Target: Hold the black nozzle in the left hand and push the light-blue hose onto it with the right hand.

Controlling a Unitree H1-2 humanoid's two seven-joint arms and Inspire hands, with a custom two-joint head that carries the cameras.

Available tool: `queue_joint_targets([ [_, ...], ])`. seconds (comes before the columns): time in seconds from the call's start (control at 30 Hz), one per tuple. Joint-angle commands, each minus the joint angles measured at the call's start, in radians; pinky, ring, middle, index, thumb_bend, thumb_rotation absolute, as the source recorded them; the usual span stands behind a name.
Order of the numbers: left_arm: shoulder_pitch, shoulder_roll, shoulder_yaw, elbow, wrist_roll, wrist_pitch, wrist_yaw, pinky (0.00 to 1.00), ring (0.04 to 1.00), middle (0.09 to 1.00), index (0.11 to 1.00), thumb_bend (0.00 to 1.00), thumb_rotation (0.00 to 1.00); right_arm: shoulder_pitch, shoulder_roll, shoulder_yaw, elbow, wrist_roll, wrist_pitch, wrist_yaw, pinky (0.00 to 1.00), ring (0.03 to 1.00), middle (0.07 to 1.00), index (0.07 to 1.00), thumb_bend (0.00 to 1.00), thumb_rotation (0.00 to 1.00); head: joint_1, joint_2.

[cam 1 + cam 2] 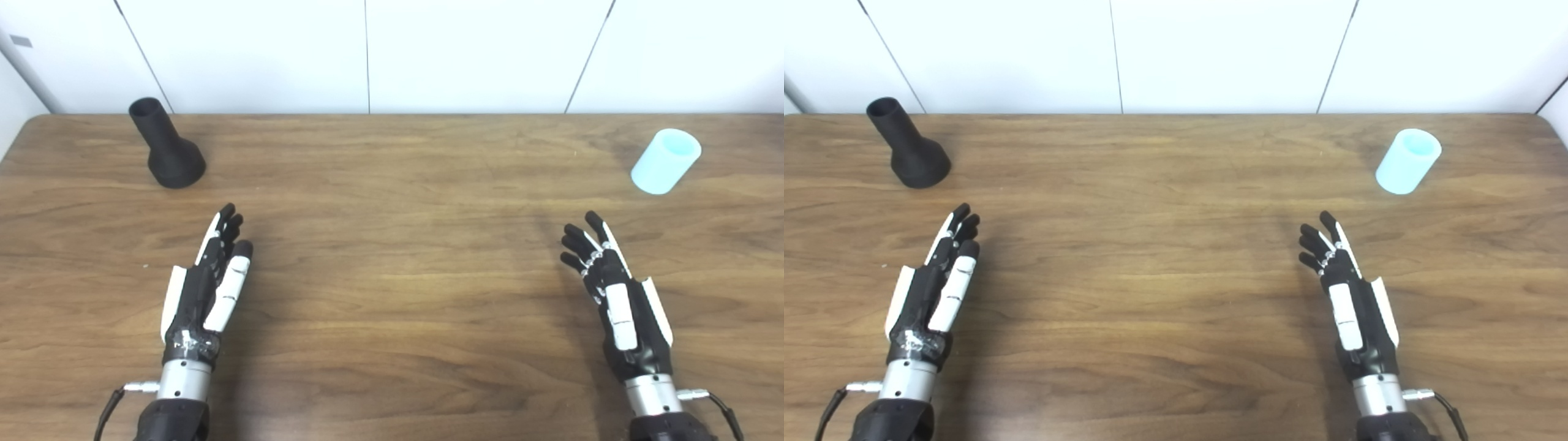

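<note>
**Both parts on the table, both hands empty**

The black nozzle (pixel 166 147) stands on its wide flared base at the far left of the wooden table (pixel 392 294), its narrow open neck leaning up and away toward the wall. The light-blue hose (pixel 666 161) (really a short stubby tube) sits at the far right, also near the back edge, its open end tilted up and away. The two are well apart, with bare wood between them.

The left hand (pixel 205 288) hovers nearer the robot than the nozzle and a little to its right, fingers stretched out straight and close together, holding nothing. The right hand (pixel 615 294) is placed likewise short of the hose and to its left, fingers loosely spread and slightly curled, also empty. Neither touches its part.

By my reading the task has not begun; the step in hand is the reach and first grasp. To do it well, the left hand should wrap the nozzle around the flared base or low on the neck, leaving the narrow end clear, since that is presumably where the hose must slide on. The right hand would do best to take the hose around its middle (not over either opening), firmly enough that it does not roll but without squashing it out of round. The nozzle could tip if nudged on its neck.
</note>
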Motion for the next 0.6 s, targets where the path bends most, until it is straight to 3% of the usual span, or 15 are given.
queue_joint_targets([
  [0.0,0.108,0.002,-0.012,-0.032,-0.004,-0.015,0.007,0.98,0.973,0.958,0.985,0.47,0.76,0.030,0.002,0.000,-0.029,0.014,-0.017,-0.001,0.86,0.898,0.899,0.961,0.55,1.00,0.001,0.000],
  [0.5,0.108,0.002,-0.012,-0.029,-0.001,-0.018,0.008,0.99,0.972,0.953,0.977,0.46,0.75,0.032,0.002,0.000,-0.029,0.017,-0.017,-0.002,0.86,0.898,0.895,0.961,0.55,1.00,0.001,0.000],
  [0.57,0.110,0.002,-0.013,-0.030,-0.003,-0.018,0.006,1.00,0.974,0.958,0.981,0.47,0.75,0.033,0.000,0.000,-0.029,0.017,-0.020,0.000,0.86,0.900,0.895,0.962,0.56,1.00,0.031,-0.008],
])
